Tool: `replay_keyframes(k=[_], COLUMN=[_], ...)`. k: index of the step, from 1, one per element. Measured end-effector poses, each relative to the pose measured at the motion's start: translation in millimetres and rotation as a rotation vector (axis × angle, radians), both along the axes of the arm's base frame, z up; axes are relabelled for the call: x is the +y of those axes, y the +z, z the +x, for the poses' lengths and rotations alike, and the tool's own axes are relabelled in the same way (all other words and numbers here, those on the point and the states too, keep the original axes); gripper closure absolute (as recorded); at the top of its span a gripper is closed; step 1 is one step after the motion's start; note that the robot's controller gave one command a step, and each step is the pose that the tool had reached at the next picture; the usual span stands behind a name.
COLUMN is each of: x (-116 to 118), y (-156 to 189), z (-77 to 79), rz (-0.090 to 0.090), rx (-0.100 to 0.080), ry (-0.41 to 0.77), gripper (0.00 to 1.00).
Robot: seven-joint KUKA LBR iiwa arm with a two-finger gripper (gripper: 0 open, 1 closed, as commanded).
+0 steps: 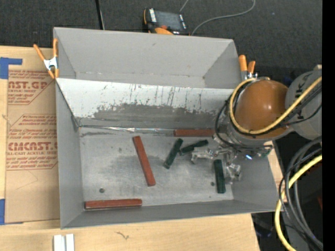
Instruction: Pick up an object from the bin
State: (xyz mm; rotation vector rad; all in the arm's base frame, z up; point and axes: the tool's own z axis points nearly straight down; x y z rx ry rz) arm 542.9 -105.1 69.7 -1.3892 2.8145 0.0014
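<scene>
Claw (226,160) sits low at the bin's (104,163) right end, spread or pinched I cannot tell, dark green stick (219,175) lying right beside it.

Orange domed wrist cover (260,107), looping yellow cables (296,112), grey arm (310,94), metal tool (223,161)

Red lettering on the cardboard (23,114) beside the bin (68,156), seemingly "CAST.GP" and "CAST ACRYLIC SHEET".

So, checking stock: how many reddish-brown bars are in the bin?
3: front-wall bar, slanted middle bar, back-wall bar. The arm may hide more.
</scene>
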Motion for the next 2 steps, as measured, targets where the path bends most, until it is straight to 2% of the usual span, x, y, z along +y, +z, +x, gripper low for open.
replay_keyframes(k=[1, 2], x=[0, 1], y=[0, 227], z=[-0.3, -4.1], rz=[0.0, -0.003], rx=[0.002, -0.007], ry=[-0.002, 0.035], gripper=[1.0, 1.0])
